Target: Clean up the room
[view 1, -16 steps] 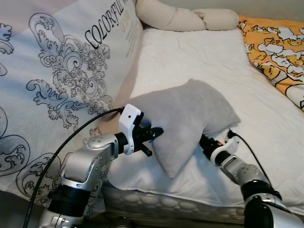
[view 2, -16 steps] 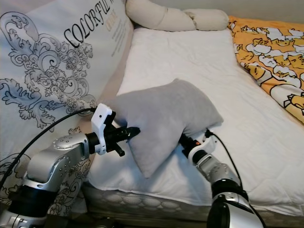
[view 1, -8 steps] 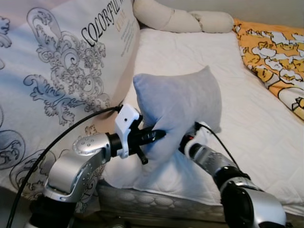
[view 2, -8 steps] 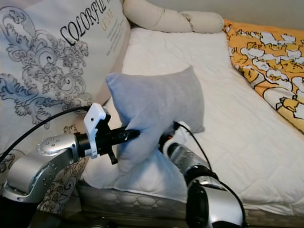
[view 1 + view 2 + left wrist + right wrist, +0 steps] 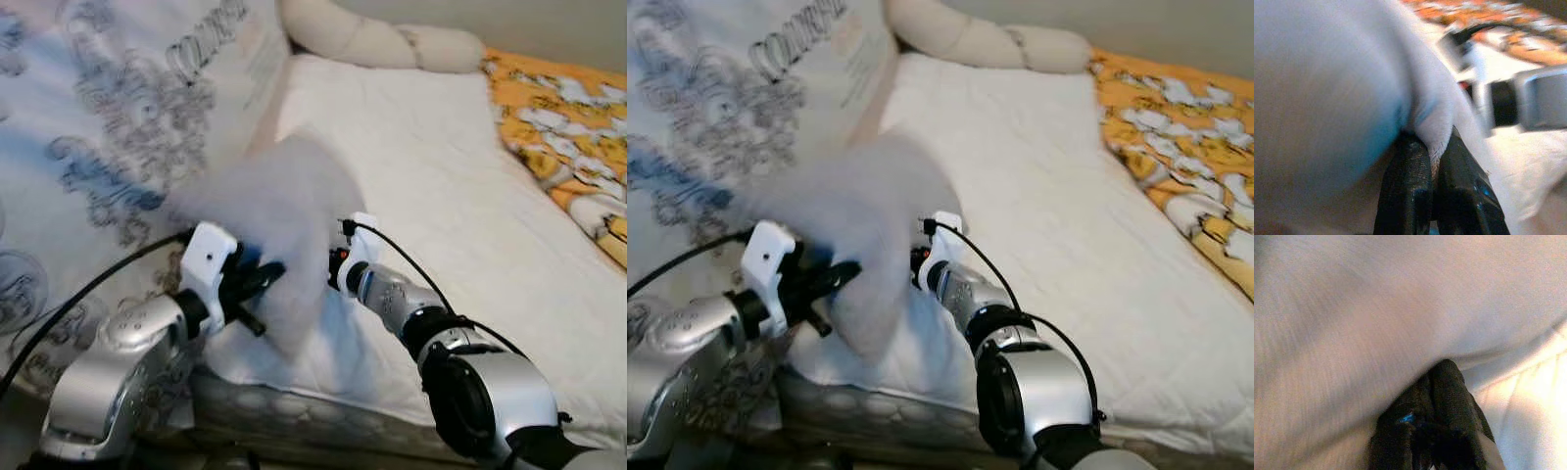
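I have the grey pillow point(image 5: 284, 211) lifted over the bed's point(image 5: 441, 166) near left corner, blurred. My left gripper point(image 5: 1431, 161) is clamped on a fold of its fabric. My right gripper point(image 5: 1442, 382) presses against the pillow's other side; its fingers are shut.

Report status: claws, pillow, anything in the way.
Left claw pinching a fold of the grey pillow; right claw shut against its other side. Pillow lifted over the white mattress. Large printed cushion close on the left.
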You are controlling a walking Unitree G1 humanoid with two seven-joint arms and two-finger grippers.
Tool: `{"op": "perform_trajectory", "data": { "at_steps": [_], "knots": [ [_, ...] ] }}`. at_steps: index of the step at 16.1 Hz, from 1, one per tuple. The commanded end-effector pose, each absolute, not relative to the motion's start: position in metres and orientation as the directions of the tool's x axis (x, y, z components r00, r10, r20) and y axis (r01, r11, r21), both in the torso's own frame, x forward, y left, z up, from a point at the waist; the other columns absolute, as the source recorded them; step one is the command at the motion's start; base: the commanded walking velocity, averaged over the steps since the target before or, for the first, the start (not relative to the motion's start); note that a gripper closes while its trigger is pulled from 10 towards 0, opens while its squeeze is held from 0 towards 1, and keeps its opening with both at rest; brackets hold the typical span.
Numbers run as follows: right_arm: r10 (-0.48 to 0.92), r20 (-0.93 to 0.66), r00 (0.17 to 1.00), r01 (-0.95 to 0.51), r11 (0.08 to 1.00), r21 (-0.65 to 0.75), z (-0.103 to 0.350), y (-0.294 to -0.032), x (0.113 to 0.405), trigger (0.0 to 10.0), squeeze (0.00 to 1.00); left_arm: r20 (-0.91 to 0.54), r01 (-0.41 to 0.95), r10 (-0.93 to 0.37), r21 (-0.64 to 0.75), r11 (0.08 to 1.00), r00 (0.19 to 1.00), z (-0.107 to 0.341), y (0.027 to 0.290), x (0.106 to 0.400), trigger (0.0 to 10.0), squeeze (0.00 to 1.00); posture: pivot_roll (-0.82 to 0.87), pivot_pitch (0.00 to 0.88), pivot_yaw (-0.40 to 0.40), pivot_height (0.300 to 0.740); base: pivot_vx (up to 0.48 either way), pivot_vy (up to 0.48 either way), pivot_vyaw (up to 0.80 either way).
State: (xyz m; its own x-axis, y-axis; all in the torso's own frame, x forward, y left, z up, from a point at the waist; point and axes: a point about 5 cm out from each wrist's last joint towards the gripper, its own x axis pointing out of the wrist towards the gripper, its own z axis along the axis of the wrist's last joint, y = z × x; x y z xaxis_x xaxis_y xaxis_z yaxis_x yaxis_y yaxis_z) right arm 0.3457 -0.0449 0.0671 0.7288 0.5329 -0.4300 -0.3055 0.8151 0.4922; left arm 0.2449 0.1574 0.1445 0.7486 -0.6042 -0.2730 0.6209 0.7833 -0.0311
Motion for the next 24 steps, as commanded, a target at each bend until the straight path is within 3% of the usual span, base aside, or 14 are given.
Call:
{"op": "perform_trajectory", "data": {
  "at_steps": [1,3,5,7,8,9,10,11,12,19,20,21,22,24],
  "knots": [
    [0.564,-0.395,0.725,-0.371,0.803,0.466,0.077,-0.038,0.35,0.0,0.0,-0.266,0.603,-0.582,0.0,0.797,0.769,0.146,0.158,0.245,0.0,0.0,0.24,0.0,-0.115,0.74,0.0,0.0,0.0],
    [0.548,-0.426,0.72,-0.365,0.821,0.439,0.07,-0.041,0.347,0.0,0.0,-0.271,0.544,-0.508,0.077,0.835,0.818,0.143,0.168,0.246,0.0,0.0,0.25,0.0,-0.126,0.74,0.0,0.0,0.0],
    [0.462,-0.51,0.725,-0.316,0.882,0.35,0.052,-0.052,0.339,10.0,0.0,-0.337,0.503,-0.431,0.162,0.849,0.837,0.12,0.175,0.248,0.0,0.0,0.25,0.0,-0.126,0.74,0.0,0.0,0.0],
    [0.383,-0.548,0.743,-0.247,0.919,0.308,0.043,-0.064,0.336,10.0,0.0,-0.379,0.542,-0.459,0.145,0.828,0.804,0.106,0.165,0.247,0.0,0.0,0.24,0.0,-0.114,0.74,0.0,0.0,0.0],
    [0.363,-0.549,0.753,-0.216,0.924,0.314,0.041,-0.07,0.336,10.0,1.0,-0.401,0.579,-0.489,0.139,0.803,0.775,0.101,0.157,0.246,1.8,0.0,0.23,0.0,-0.104,0.74,0.0,0.0,0.0],
    [0.352,-0.547,0.76,-0.2,0.926,0.319,0.041,-0.073,0.336,10.0,1.0,-0.406,0.591,-0.499,0.139,0.794,0.766,0.099,0.154,0.245,1.8,0.0,0.23,0.0,-0.104,0.74,0.0,0.0,0.0],
    [0.336,-0.542,0.77,-0.177,0.929,0.324,0.041,-0.078,0.338,10.0,1.0,-0.414,0.594,-0.494,0.157,0.789,0.765,0.097,0.152,0.246,10.0,0.0,0.22,0.0,-0.1,0.74,0.0,0.0,0.0],
    [0.303,-0.528,0.793,-0.143,0.936,0.323,0.043,-0.086,0.34,10.0,1.0,-0.422,0.609,-0.512,0.129,0.783,0.748,0.093,0.148,0.248,10.0,0.0,0.22,0.0,-0.097,0.74,0.0,0.0,0.0],
    [0.286,-0.508,0.812,-0.122,0.935,0.332,0.045,-0.093,0.343,10.0,1.0,-0.414,0.614,-0.526,0.109,0.782,0.743,0.092,0.147,0.249,10.0,1.0,0.22,0.0,-0.095,0.74,0.0,0.0,0.0],
    [0.375,-0.297,0.878,-0.25,0.889,0.383,0.065,-0.128,0.352,10.0,1.0,-0.438,0.594,-0.468,0.209,0.777,0.767,0.1,0.177,0.258,10.0,1.0,0.2,0.0,-0.076,0.74,0.0,0.0,0.0],
    [0.426,-0.275,0.862,-0.314,0.874,0.372,0.066,-0.133,0.351,10.0,1.0,-0.403,0.637,-0.529,0.202,0.744,0.747,0.115,0.182,0.256,10.0,0.32,0.2,0.0,-0.071,0.74,0.0,0.0,0.0],
    [0.446,-0.269,0.854,-0.338,0.867,0.366,0.067,-0.134,0.35,10.0,1.0,-0.39,0.653,-0.552,0.199,0.731,0.737,0.12,0.183,0.255,10.0,0.32,0.19,0.0,-0.071,0.74,0.0,0.0,0.0],
    [0.488,-0.263,0.832,-0.387,0.851,0.354,0.067,-0.137,0.348,10.0,1.0,-0.368,0.705,-0.619,0.175,0.687,0.694,0.133,0.184,0.251,10.0,0.0,0.19,0.0,-0.069,0.74,0.0,0.0,0.0],
    [0.577,-0.264,0.773,-0.498,0.81,0.309,0.067,-0.146,0.34,10.0,1.0,-0.38,0.79,-0.704,0.138,0.598,0.599,0.146,0.183,0.243,10.0,0.0,0.18,0.0,-0.065,0.74,0.0,0.0,0.0]
  ]
}}
